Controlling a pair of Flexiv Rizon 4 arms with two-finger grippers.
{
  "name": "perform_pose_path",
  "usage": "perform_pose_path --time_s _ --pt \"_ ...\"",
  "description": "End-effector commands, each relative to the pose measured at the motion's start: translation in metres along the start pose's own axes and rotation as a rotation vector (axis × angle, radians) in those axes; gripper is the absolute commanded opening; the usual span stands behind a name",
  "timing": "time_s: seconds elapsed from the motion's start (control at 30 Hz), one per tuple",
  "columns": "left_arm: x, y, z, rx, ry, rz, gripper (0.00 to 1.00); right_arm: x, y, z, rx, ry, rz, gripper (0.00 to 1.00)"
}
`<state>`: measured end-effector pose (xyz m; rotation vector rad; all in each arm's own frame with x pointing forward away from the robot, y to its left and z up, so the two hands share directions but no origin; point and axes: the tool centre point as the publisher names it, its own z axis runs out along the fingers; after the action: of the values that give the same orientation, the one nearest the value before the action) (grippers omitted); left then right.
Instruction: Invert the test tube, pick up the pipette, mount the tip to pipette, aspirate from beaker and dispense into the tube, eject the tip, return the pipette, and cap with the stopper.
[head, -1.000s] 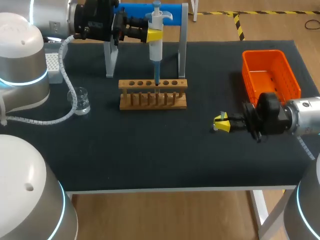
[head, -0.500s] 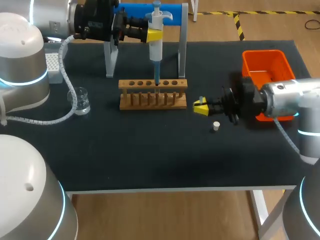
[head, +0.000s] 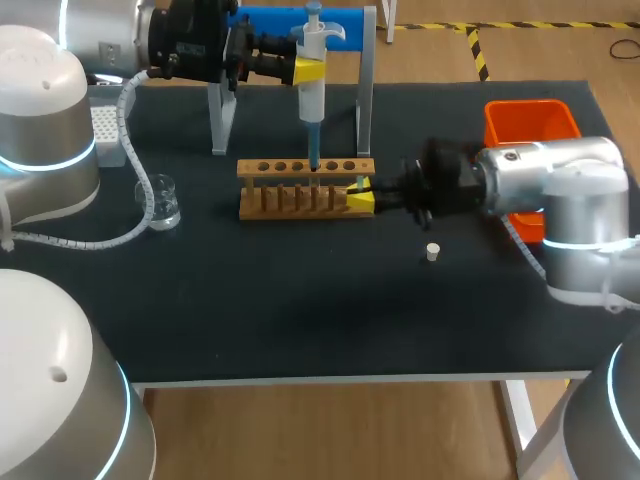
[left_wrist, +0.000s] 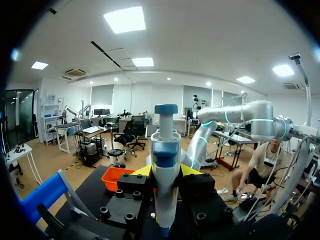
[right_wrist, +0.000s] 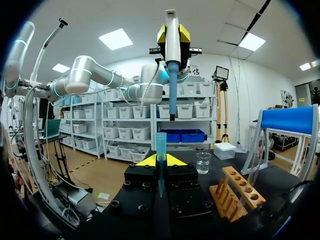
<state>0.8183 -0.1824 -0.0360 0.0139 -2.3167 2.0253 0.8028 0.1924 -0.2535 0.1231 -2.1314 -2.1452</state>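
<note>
Left end effector (head: 309, 70): clamped on the pipette (head: 312, 100), with my yellow fingertips (left_wrist: 142, 171) pressed to either side of its white body, below the blue plunger knob. I hold it upright, high over the back of the desk (head: 300, 320), just in front of the blue-topped stand (head: 270, 20). Its thin blue lower end hangs over the row of holes in the wooden rack (head: 290, 203).

Right end effector (head: 360, 197): clamped on the pipette tip (right_wrist: 161, 145), a clear bluish tapered piece standing upright between my two yellow tips. It sits just beside the right end of the rack, and my right arm comes in low across the desk. In the right wrist view the pipette's lower end hangs just above the top of the pipette tip, apart from it.

Stopper (head: 432, 251): small and white, lying alone on the dark desk. It is near the front side of my right arm and apart from the rack.

Beaker (head: 163, 203): clear glass, upright, to the left of the rack, close to the coiled cable of my left arm.

Basket (head: 520, 125): orange, at the back right of the desk, partly hidden behind my right arm.

Tip box (head: 108, 135): white, at the left edge of the desk behind the beaker, partly hidden by my left arm.
</note>
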Motion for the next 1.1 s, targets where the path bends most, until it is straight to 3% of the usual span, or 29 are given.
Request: perform_pose_path --time_s 0.03,0.7,1.1 --pt "-0.001 -0.001 -0.001 -0.003 0.002 -0.001 0.00 -0.013 -0.011 0.013 -0.010 0.015 0.002 0.00" --pt "-0.001 -0.001 -0.001 -0.003 0.002 -0.001 0.00 -0.032 -0.026 0.039 -0.015 0.037 0.007 0.00" --pt "-0.001 -0.001 -0.001 -0.003 0.002 -0.001 0.00 -0.035 -0.021 0.047 0.006 0.051 -0.002 0.00"
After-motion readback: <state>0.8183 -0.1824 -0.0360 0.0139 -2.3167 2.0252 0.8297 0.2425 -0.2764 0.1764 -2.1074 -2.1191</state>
